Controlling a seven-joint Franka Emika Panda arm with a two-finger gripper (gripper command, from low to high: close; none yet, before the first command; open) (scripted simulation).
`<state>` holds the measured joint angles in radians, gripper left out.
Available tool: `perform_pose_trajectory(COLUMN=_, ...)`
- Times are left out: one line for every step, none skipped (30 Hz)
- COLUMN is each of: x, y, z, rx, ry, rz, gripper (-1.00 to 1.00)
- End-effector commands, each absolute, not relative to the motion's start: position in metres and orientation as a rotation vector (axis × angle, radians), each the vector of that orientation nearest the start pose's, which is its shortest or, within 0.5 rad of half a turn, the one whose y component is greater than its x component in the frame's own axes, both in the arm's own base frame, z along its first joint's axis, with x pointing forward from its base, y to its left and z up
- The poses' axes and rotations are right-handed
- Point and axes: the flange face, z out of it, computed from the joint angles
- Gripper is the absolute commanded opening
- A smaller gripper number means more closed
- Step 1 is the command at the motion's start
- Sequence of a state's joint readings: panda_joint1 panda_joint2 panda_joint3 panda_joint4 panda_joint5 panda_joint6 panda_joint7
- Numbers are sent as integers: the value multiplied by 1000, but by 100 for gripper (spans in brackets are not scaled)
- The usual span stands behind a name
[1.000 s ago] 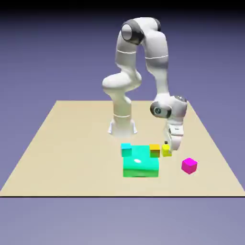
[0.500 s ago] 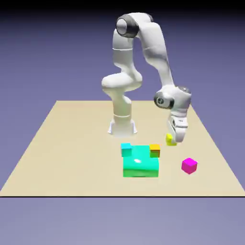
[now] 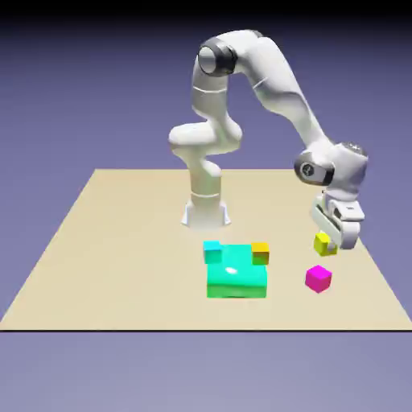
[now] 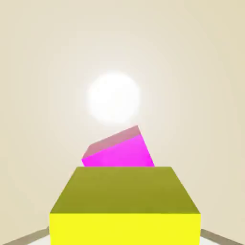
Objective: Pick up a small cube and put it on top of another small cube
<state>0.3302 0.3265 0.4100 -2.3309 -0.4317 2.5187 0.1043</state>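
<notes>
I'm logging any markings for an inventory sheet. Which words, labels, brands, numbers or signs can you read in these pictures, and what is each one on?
There are none that can be read.
The yellow cube and magenta cube show plain faces.
The round joint cap near the gripper has a small dark mark, too small to read.

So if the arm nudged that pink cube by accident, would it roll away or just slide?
The pink cube would probably slide rather than roll, since its faces look flat and its edges sharp. It seems unlikely to tip from a light push, being about as wide as it is tall. It looks stiff too, so I'd expect it to keep its shape.
</notes>
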Motion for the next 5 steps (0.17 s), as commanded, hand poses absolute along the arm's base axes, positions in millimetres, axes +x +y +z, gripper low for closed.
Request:
perform_pose_trajectory(x=366, y=348, z=185, rx=-2880, ry=-1552, rz=62, gripper=-100)
perform_pose_trajectory(x=366, y=347, z=177, rx=-2879, ry=-1553, rz=63, gripper=-100)
perform_pose_trajectory(x=366, y=347, z=177, rx=-2879, ry=-1553, rz=63, gripper=100)
perform_pose_trajectory(x=366, y=347, z=177, rx=-2879, ry=-1553, rz=63, gripper=100)
perform_pose_trajectory(x=367, y=349, z=192, rx=-2881, ry=-1551, rz=61, gripper=100)
